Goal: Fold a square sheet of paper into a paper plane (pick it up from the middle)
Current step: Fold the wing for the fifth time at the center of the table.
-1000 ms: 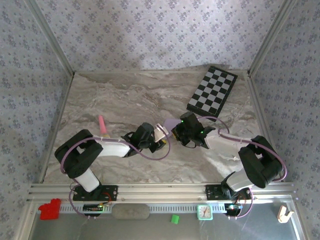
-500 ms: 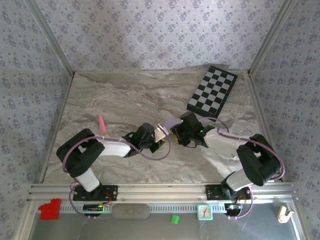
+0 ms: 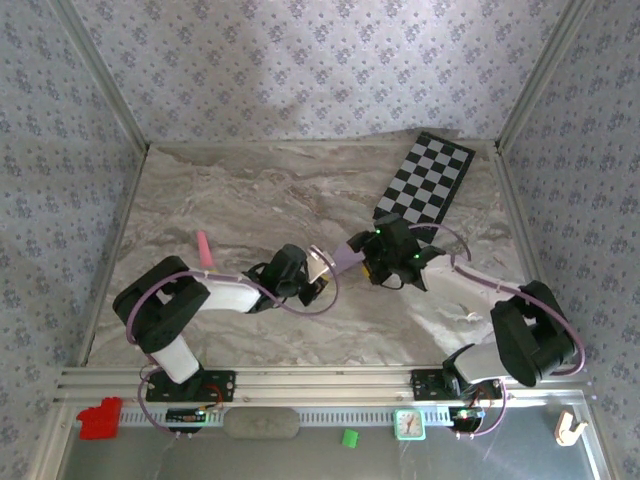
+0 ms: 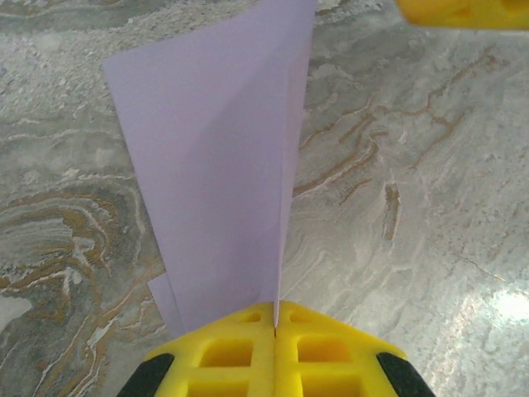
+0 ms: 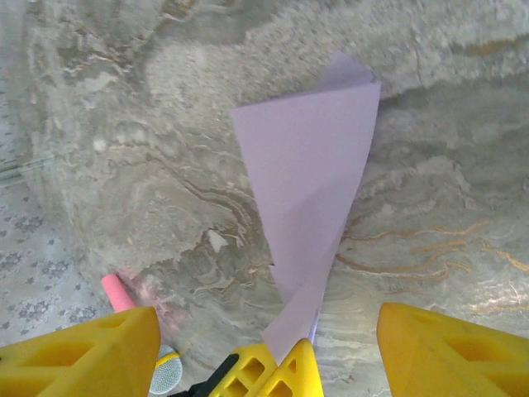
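Hovering over the marbled table [image 3: 220, 200], left gripper [image 4: 274, 318] clamps paper plane [image 4: 223, 165]; right gripper [image 5: 269, 318] gapes.

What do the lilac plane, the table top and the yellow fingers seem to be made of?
Plane: thin matte paper; it holds sharp creases.
Table top: looks like marble, grey with brown veins, faint sheen; perhaps only a printed cover.
Left hand fingers: likely matte yellow plastic, moulded with square pockets.
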